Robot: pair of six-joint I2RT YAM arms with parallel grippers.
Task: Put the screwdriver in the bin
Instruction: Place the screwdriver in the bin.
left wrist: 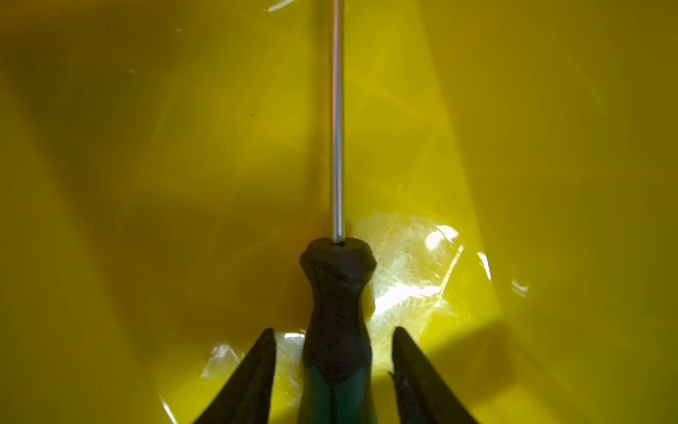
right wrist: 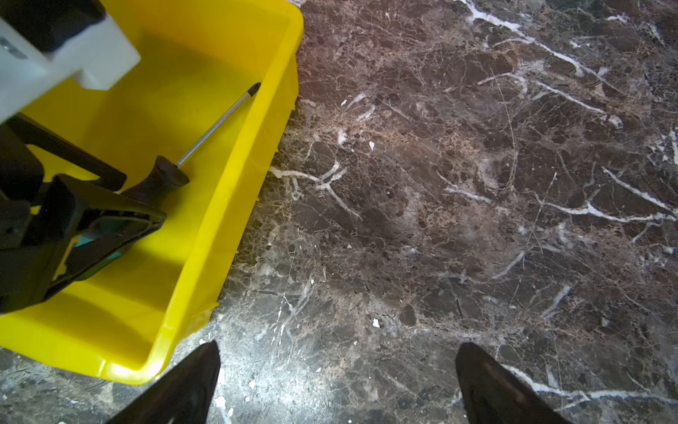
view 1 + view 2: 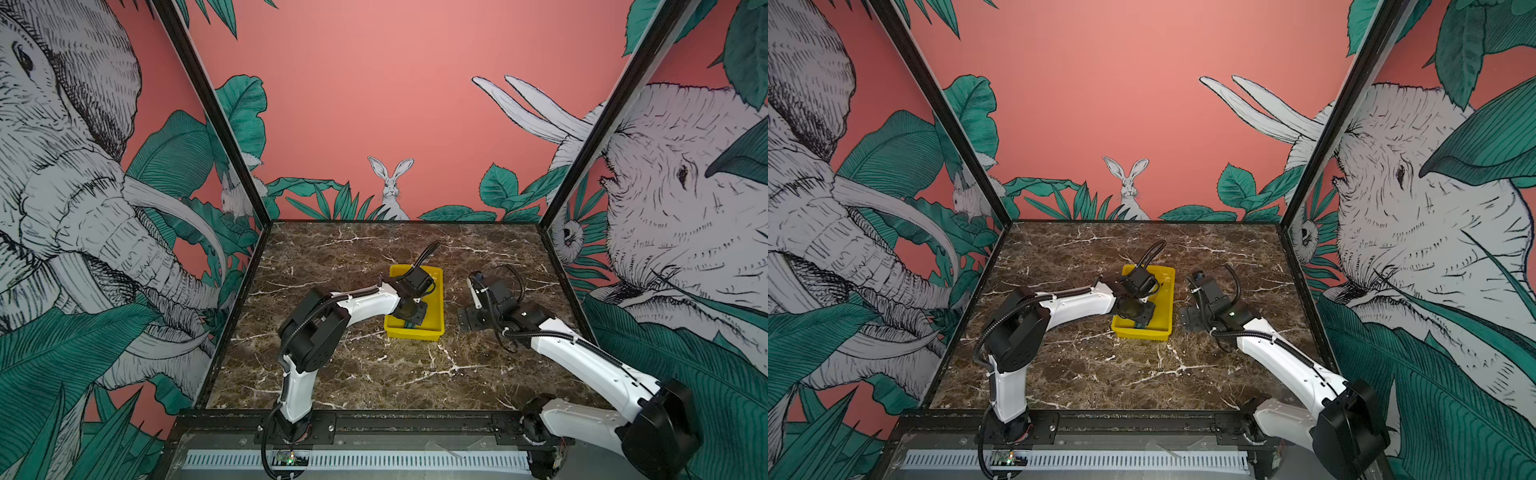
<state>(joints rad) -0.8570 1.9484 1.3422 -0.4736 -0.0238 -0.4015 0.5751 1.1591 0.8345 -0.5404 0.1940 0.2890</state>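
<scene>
Left claw (image 1: 334, 329), jaws slightly apart, flanks the green-and-black ribbed-handled screwdriver (image 1: 335, 279) in the glossy yellow plastic bin (image 1: 146, 147): likely light, stiff; grip mid-handle.

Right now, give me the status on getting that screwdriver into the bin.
Done: the screwdriver is inside the yellow bin, tip near its wall. In hand: the left gripper sits low in the bin, jaws apart with gaps on both sides of the handle, so the grip looks released. Left: lift that arm clear. The right gripper hangs open, empty, over the table.
</scene>
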